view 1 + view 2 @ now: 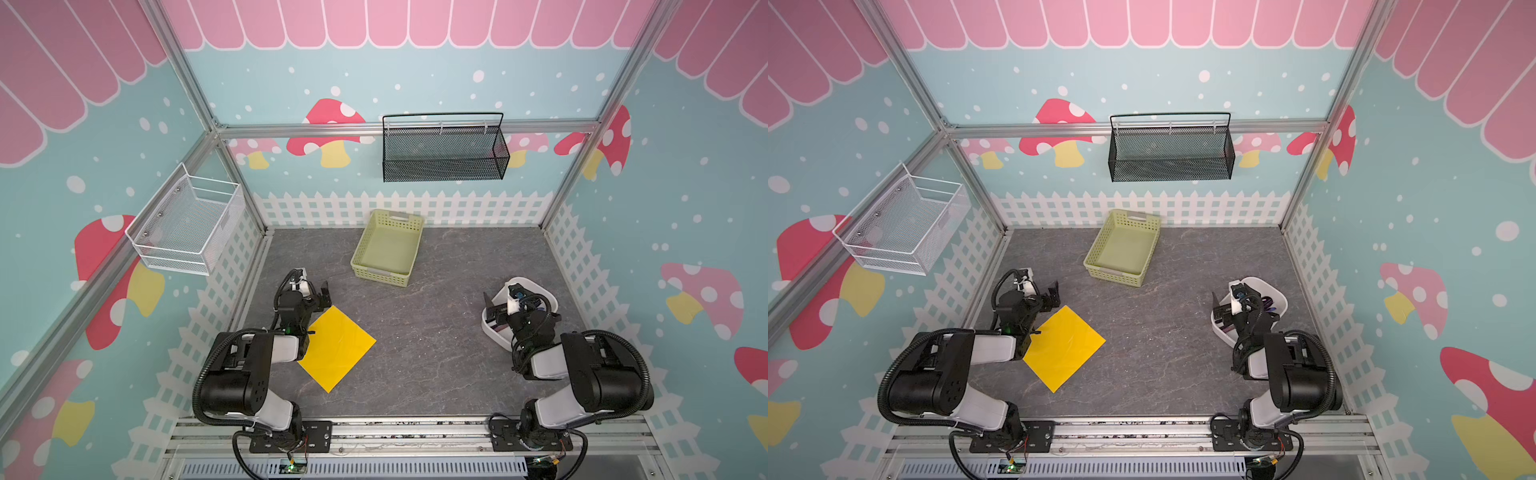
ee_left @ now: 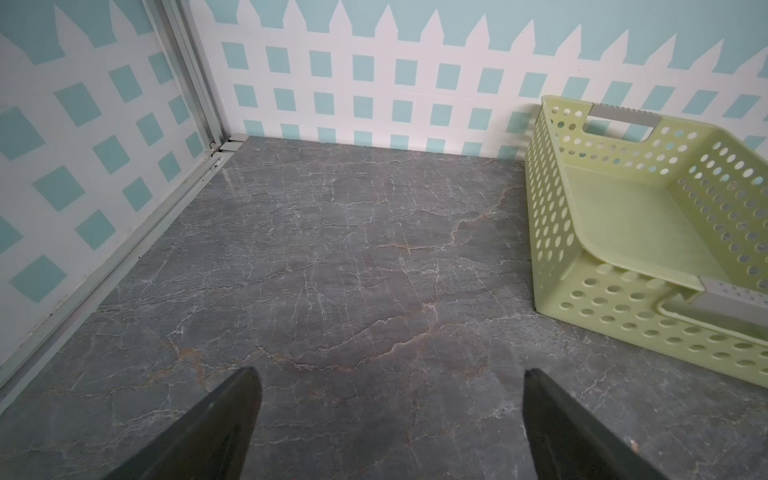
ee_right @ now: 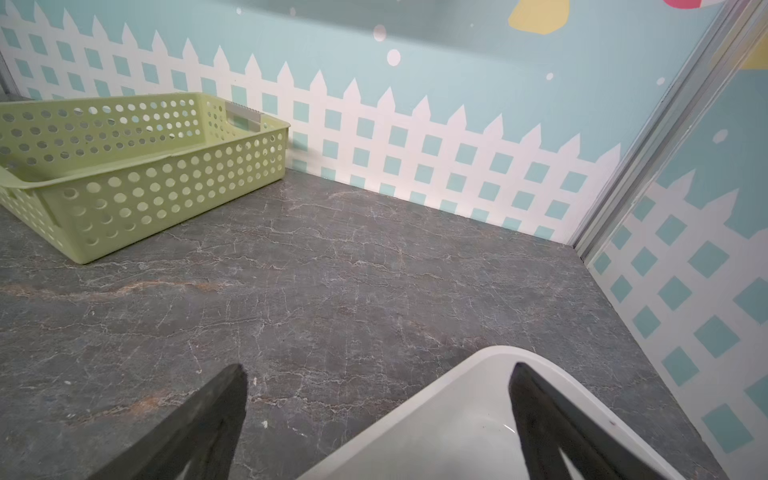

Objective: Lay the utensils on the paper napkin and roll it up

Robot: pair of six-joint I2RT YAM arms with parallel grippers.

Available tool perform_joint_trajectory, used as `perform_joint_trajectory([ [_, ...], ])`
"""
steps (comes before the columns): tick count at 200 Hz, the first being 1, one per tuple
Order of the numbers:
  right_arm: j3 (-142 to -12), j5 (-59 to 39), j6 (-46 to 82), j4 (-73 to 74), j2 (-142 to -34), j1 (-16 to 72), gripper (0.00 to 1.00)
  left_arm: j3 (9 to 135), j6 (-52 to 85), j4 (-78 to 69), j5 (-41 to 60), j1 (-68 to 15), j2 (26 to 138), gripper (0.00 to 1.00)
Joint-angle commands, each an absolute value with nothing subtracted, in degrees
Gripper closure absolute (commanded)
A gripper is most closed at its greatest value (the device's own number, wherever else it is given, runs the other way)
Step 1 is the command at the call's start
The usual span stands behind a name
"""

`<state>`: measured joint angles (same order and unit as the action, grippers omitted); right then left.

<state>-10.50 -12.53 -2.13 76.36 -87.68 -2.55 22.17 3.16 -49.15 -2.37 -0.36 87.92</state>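
Note:
The yellow paper napkin (image 1: 337, 350) (image 1: 1065, 350) lies flat on the grey floor at front left, one corner under my left arm. The utensils (image 1: 1269, 301) lie in a white bin (image 1: 541, 290) (image 1: 1276, 291) on the right; only purplish bits show, the rest is hidden by my right arm. My left gripper (image 1: 323, 296) (image 2: 390, 376) is open and empty, hovering just beyond the napkin's far corner. My right gripper (image 1: 491, 306) (image 3: 378, 370) is open and empty, with one finger over the bin (image 3: 409, 401) and the other over bare floor.
A pale green perforated basket (image 1: 388, 249) (image 2: 623, 232) (image 3: 124, 178) stands empty near the back wall. A black mesh basket (image 1: 444, 149) hangs on the back wall and a white wire basket (image 1: 187, 224) on the left wall.

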Motion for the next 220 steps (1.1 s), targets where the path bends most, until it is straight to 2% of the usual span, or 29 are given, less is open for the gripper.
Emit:
perform_joint_trajectory([
  [1,-10.1,-12.79,-3.0,78.31,-87.32,-2.86,0.01,22.67,2.02,-49.99,-2.91,-0.38,87.97,0.0],
  [143,-10.05,-12.69,-3.03,78.48,-87.32,-2.84,0.0,21.8,4.03,-51.39,-2.61,1.15,87.93,0.0],
  [191,-11.84,-6.1,-0.3,75.31,-87.6,-2.81,0.01,21.97,3.95,-51.29,-2.7,1.22,87.89,0.0],
  [220,-11.94,-5.55,-0.03,74.98,-87.53,-2.85,0.01,22.16,3.75,-50.96,-2.39,1.11,87.97,0.0],
])
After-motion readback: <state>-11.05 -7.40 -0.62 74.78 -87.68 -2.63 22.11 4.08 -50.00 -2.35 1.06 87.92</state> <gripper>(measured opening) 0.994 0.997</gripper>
